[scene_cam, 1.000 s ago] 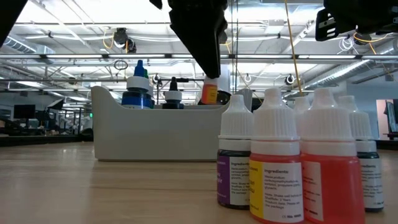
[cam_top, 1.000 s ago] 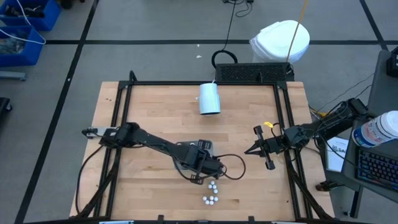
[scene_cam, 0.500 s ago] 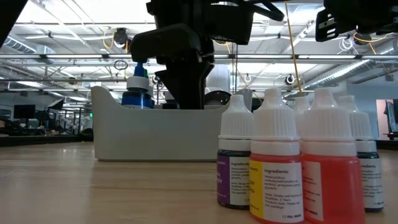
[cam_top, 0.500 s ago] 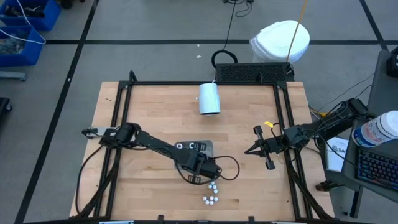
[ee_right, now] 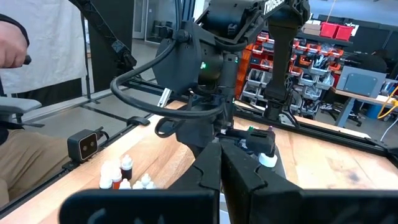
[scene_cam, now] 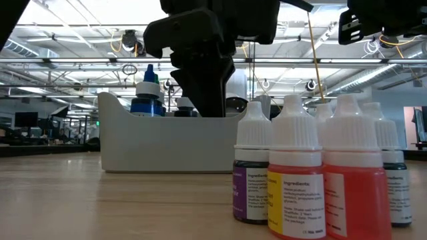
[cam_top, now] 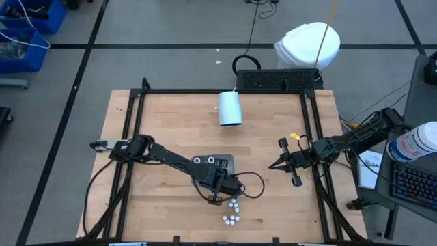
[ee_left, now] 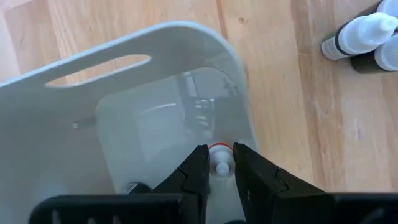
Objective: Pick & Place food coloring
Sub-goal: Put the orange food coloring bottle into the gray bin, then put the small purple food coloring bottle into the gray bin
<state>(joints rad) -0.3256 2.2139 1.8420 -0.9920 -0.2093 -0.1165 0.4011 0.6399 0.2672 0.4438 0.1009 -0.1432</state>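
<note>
A white tray (cam_top: 227,159) sits mid-table, with dark-capped bottles (scene_cam: 148,93) standing inside it. My left gripper (ee_left: 219,163) reaches down into the tray (ee_left: 186,37) and is shut on a small food coloring bottle with a white cap and an orange collar. In the low view the tray wall (scene_cam: 167,143) hides that bottle below the gripper (scene_cam: 203,87). Several more white-capped food coloring bottles (cam_top: 232,212) stand upright on the wood near the front edge (scene_cam: 313,173). My right gripper (cam_top: 281,164) waits shut at the table's right side. My left gripper pinches the little bottle by its white cap (ee_left: 220,167) between its two fingers (ee_left: 198,171). The fingers come from above, pointing steeply down. The bottle stands upright, cap up, inside the tray. Whether its base touches the tray floor I cannot tell.
A large white cup (cam_top: 230,108) lies on its side near the far edge. Black frame rails (cam_top: 218,91) border the table. The loose bottles (ee_left: 364,37) stand close beside the tray. A seated person (ee_right: 25,81) shows beyond the table in the right wrist view.
My left gripper has gone down from above the tray into it, still shut on the orange bottle, which has sunk behind the tray wall in the low view.
</note>
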